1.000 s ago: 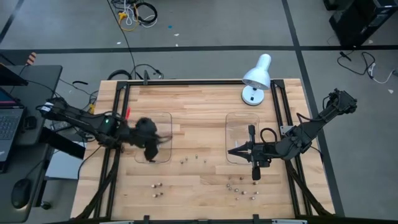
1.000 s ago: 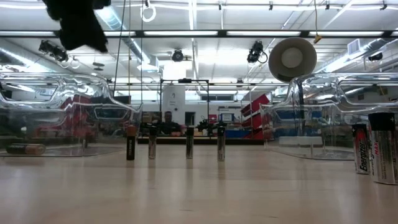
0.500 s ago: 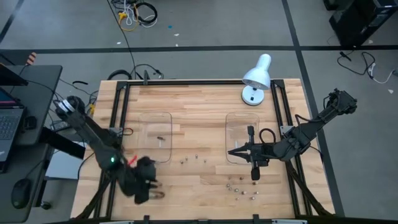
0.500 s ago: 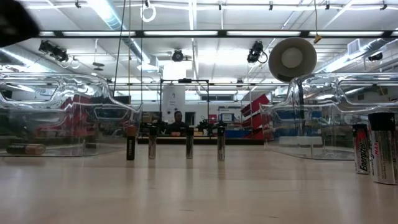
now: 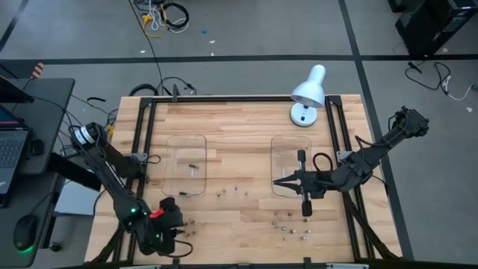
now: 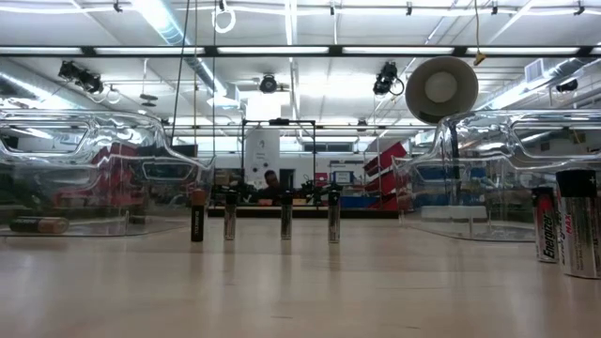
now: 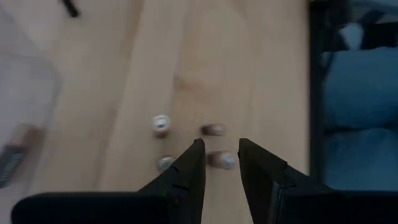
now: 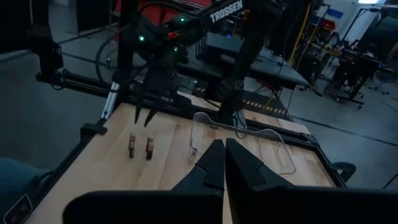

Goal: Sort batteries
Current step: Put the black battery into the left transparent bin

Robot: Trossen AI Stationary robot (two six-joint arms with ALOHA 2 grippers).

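Left gripper (image 7: 217, 163) hangs released over a battery cluster (image 5: 187, 227) at the near-left table edge – jaws parted, nothing held. Right gripper (image 8: 219, 163) waits clenched, empty. Risk – a descending finger could topple neighbouring batteries.

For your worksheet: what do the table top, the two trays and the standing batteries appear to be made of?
Table top: wood, with visible planks and grain.
Trays: clear, glossy plastic, since the wood shows through.
Batteries: probably metal cans; some look shiny silver, others dark and labelled.

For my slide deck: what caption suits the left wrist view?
Left pincer, fingers apart, hovers over standing batteries on the wooden table.
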